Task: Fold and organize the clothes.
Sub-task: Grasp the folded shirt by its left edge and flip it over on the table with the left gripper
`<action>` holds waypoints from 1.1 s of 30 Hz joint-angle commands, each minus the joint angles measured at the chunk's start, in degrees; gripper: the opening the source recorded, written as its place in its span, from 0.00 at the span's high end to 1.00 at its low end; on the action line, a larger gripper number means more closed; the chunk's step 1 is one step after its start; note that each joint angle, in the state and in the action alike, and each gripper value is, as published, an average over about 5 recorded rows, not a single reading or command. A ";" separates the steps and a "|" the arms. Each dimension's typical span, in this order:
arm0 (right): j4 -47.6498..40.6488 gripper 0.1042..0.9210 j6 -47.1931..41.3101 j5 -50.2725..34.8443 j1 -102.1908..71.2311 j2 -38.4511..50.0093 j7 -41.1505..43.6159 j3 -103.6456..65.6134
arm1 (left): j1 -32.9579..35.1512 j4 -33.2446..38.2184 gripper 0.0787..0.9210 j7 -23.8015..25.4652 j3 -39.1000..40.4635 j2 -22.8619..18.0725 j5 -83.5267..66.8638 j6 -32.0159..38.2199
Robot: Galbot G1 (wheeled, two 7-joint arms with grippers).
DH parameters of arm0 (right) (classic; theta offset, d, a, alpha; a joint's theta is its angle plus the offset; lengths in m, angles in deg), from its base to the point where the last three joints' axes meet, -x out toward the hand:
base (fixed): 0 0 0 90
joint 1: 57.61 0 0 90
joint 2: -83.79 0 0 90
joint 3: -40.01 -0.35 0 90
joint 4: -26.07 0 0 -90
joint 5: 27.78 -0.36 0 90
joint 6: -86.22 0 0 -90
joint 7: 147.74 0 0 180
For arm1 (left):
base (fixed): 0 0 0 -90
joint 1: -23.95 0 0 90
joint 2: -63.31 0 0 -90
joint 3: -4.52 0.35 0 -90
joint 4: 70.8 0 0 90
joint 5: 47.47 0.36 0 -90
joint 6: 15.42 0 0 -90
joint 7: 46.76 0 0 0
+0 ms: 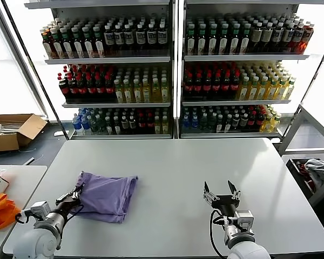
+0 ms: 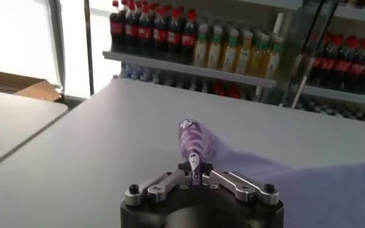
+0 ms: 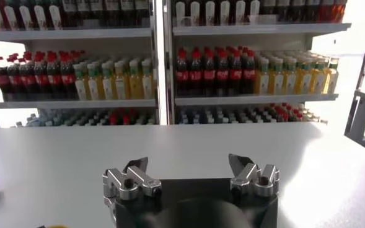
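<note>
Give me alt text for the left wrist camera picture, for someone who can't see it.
The left gripper is shut on a pinched-up fold of a lavender T-shirt, which spreads over a white table. Behind the table stand shelves of bottled drinks.

- Left gripper point(image 2: 195, 175) pinched tight on a raised fold of the lavender T-shirt point(image 2: 306, 192), dark-and-white print showing on the fold.
- Rest of the shirt spread flat on the white table point(image 2: 95, 155).
- Behind, shelves point(image 2: 188, 68) of bottles point(image 2: 170, 37); cardboard box point(image 2: 21, 87) beside a second table point(image 2: 15, 121).
</note>
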 commanded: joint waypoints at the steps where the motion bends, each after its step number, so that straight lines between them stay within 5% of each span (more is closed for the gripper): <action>1: -0.23 0.12 -0.01 -0.05 0.43 -0.01 -0.03 0.25 | -0.21 -2.81 0.94 1.19 -16.75 12.15 -4.52 0.67; 6: -0.83 0.12 0.09 -0.11 0.97 -0.22 -0.03 0.75 | 1.16 -2.33 0.94 1.84 -21.16 16.42 -4.67 0.80; 10: -1.01 0.12 0.10 -0.02 1.09 -0.61 -0.06 1.04 | 2.60 2.60 0.94 2.05 -16.10 14.90 -1.92 1.12; 17: -0.74 0.12 0.20 0.51 -0.85 -1.03 -0.11 -0.36 | 1.92 12.28 0.94 0.13 4.81 3.75 5.46 0.56; 23: 0.86 0.12 0.02 1.01 -3.08 -1.71 -0.11 -3.15 | -2.18 15.84 0.94 -6.48 22.70 -6.84 8.05 -2.55; 33: 2.22 0.12 0.14 1.67 -6.76 -2.80 -0.11 -5.51 | -9.86 5.52 0.94 -8.70 36.34 -15.48 16.32 -3.90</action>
